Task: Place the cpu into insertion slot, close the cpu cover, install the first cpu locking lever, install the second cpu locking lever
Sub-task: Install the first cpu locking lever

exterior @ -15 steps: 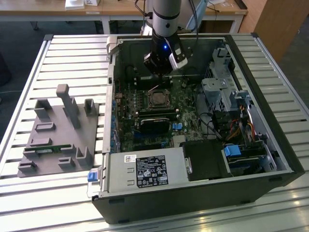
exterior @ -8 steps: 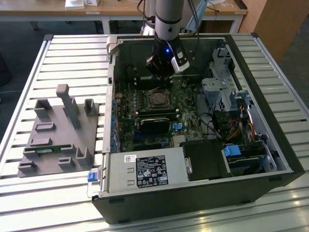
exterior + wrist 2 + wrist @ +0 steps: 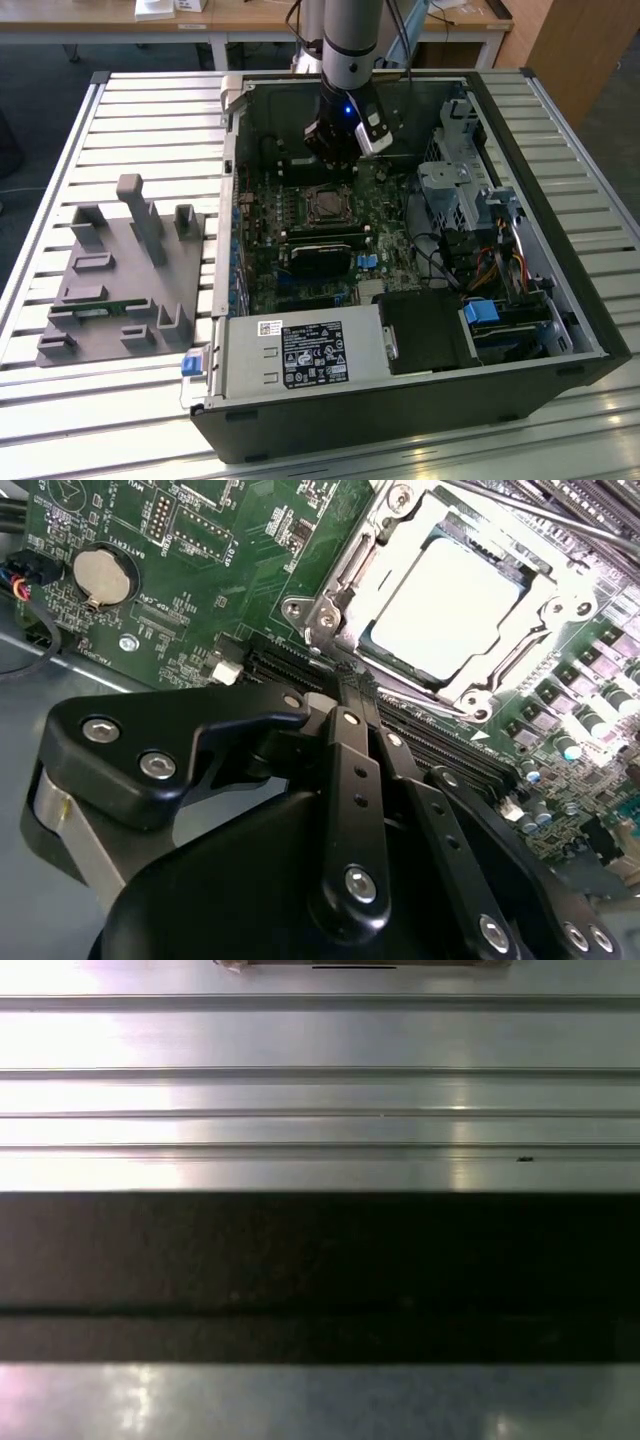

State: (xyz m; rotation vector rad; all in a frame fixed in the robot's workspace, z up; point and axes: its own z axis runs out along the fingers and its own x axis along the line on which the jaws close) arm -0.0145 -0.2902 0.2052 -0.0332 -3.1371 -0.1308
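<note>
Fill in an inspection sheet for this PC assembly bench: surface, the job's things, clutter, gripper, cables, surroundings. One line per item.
Surface: slatted metal table carrying an open computer case.
Job's things: cpu lies in the insertion slot; cpu cover lies down around it.
Clutter: grey fixture block on the exterior view's left, beside the case.
Gripper: gripper hangs inside the case near the slot, holding nothing that I can see; fingers shut.
Cables: wire bundle beside the drive bays.
Surroundings: wooden desk behind the table.
</note>
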